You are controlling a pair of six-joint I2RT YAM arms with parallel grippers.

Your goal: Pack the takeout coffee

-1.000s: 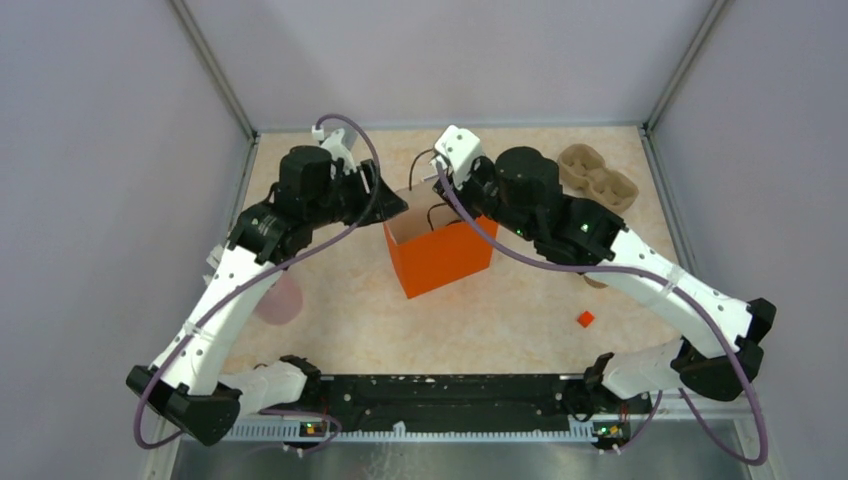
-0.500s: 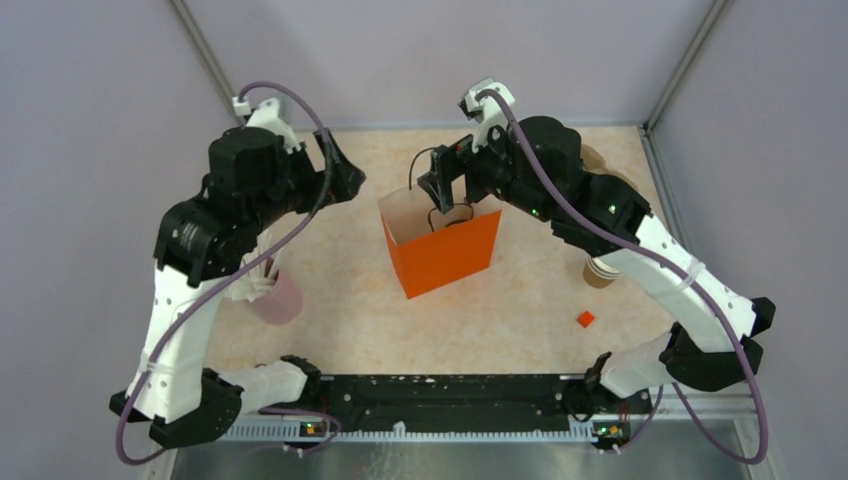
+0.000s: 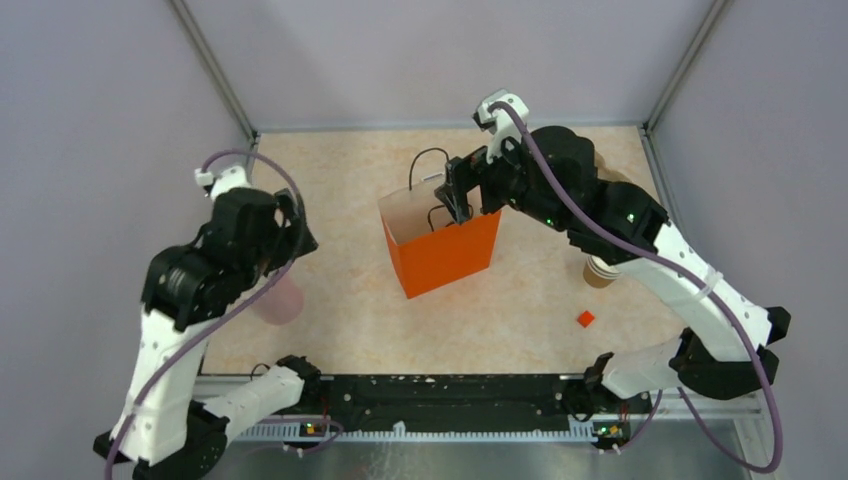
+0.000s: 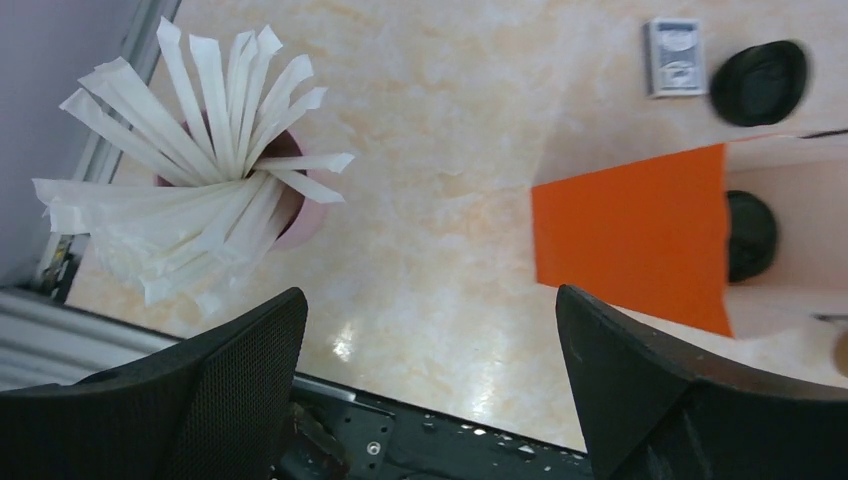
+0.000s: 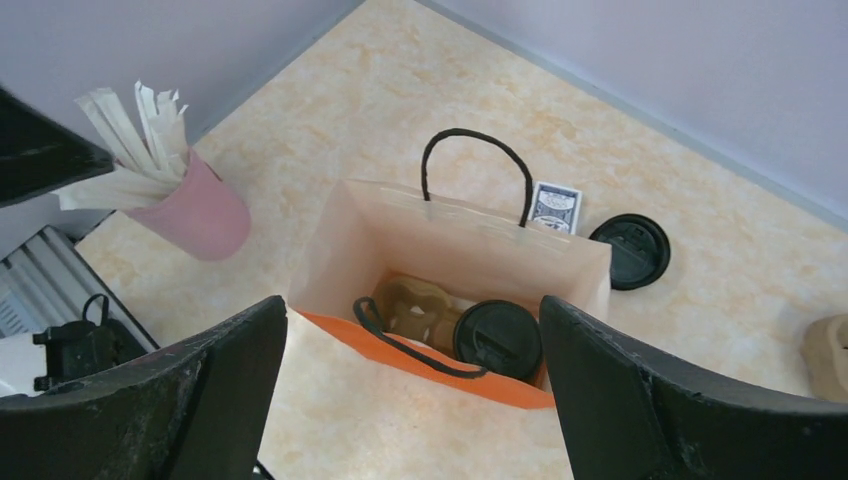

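While my left gripper [image 4: 430, 295] and right gripper [image 5: 412, 305] both gape empty, the right could snag the handle [image 5: 475, 133] of the orange bag [image 5: 450, 245] and tip the lidded coffee cup [image 5: 497, 338].

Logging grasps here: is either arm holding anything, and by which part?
Nothing is held. The left gripper and right gripper are both open and empty; the right one hangs above the orange bag.

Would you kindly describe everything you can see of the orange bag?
The orange bag is paper by its look, orange outside and pale tan inside, with two black cord handles: the far one stands up, the near one droops into the mouth. It stands upright and open on the table, near the middle. Inside sit a black-lidded cup and a tan pulp piece.
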